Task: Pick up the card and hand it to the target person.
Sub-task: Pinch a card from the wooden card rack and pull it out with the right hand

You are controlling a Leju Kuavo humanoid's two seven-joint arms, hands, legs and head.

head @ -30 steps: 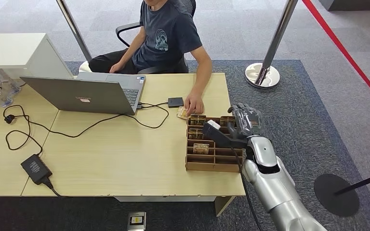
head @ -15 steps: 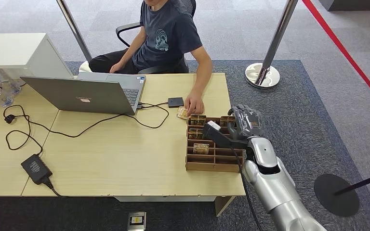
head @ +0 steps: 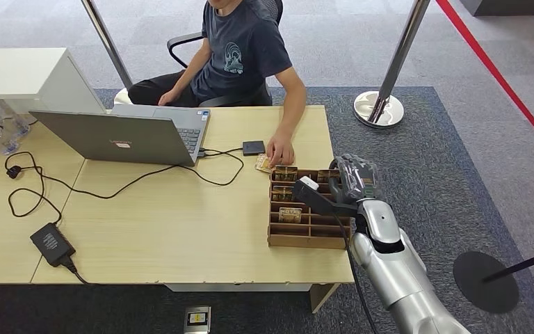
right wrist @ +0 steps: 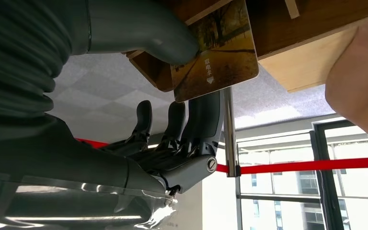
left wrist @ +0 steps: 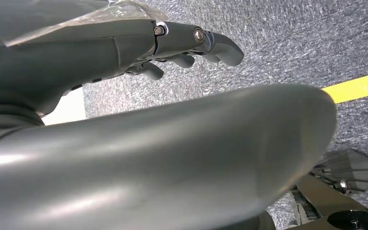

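Your right hand [head: 351,182] is sitting right of centre in the head view, over the far right corner of the wooden card organizer [head: 306,240] on the tabletop [head: 181,223]. In the right wrist view that hand [right wrist: 172,139] is pinching a card [right wrist: 215,52]: the thick thumb is pressing on the card's printed face near one corner while the dark fingers [right wrist: 203,117] are lying against its back. The card is standing in a compartment of the organizer, its upper edge sticking out past the wood.

The person [head: 240,52] is sitting at the upper centre of the head view, with a hand [head: 279,149] resting on the tabletop just beside the organizer's far edge, touching a loose card [head: 262,163] there.

Your left hand [left wrist: 172,43] is hanging above grey carpet, holding nothing, with its fingers curled loosely and apart.

A laptop [head: 122,136] is standing open at the left of the head view, with cables [head: 111,188] and a power adapter [head: 52,243] trailing toward the lower left.
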